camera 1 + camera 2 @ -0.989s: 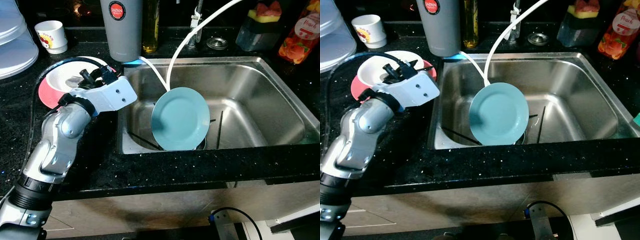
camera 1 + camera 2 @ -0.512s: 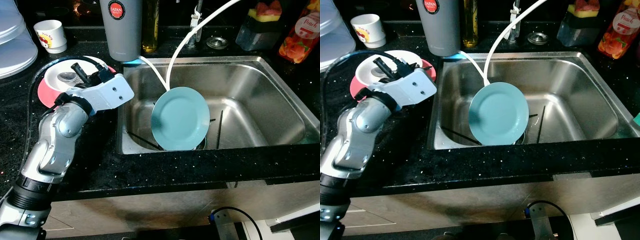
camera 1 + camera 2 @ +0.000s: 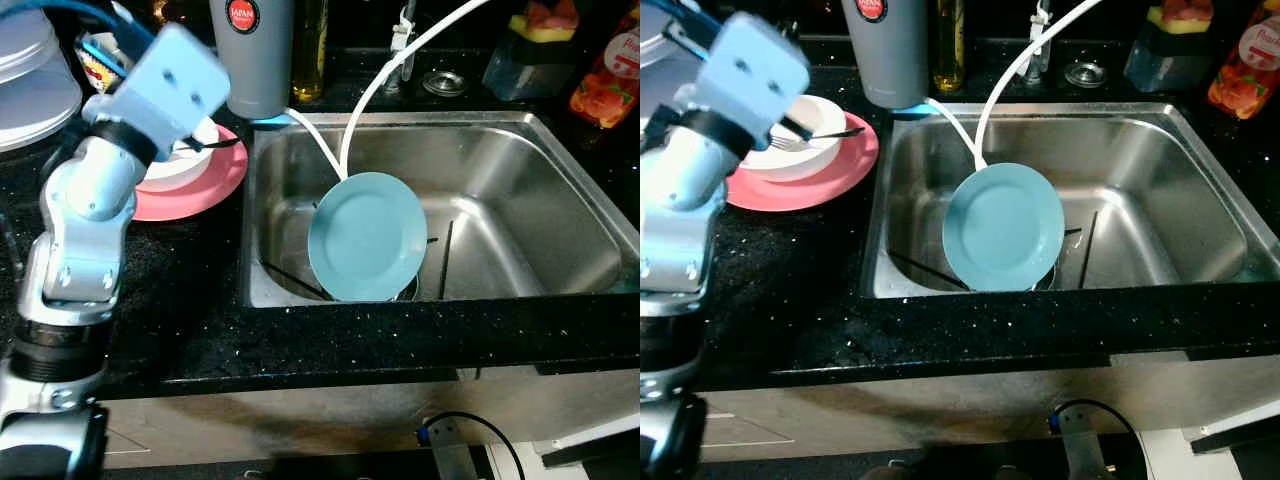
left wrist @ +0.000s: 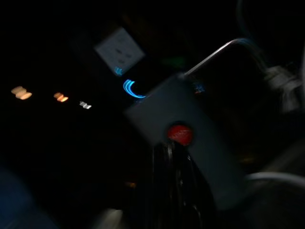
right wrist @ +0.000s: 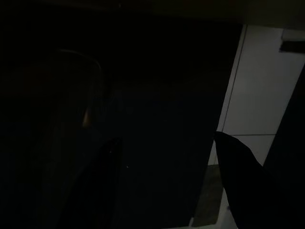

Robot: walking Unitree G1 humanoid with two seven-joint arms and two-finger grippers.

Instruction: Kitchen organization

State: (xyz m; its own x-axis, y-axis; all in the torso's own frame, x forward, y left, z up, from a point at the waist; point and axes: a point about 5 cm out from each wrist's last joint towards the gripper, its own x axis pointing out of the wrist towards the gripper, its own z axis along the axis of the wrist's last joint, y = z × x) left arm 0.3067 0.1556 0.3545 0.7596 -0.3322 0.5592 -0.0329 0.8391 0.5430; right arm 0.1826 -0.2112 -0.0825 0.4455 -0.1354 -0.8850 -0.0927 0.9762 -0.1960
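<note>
- Left gripper [image 4: 174, 191]: raised at the far left of the counter, above the dishes. The wrist view is dark and blurred, so its opening and any load cannot be told.
- Right gripper [image 5: 167, 157]: hangs idle, fingers spread apart, nothing between them.
- White bowl [image 3: 185, 160]: sits on the pink plate [image 3: 205, 185], with a fork [image 3: 815, 137] lying across its rim. Risk: a descending wrist could catch the fork and flip it off.
- Grey canister [image 3: 258, 55]: just right of the arm. Risk: a swing could topple it.
- Blue plate [image 3: 368, 235]: leans upright in the sink [image 3: 520, 180]. Risk: it may slide flat if jolted.
- White hose [image 3: 400, 70]: arcs above the plate and could snag an arm reaching in.
</note>
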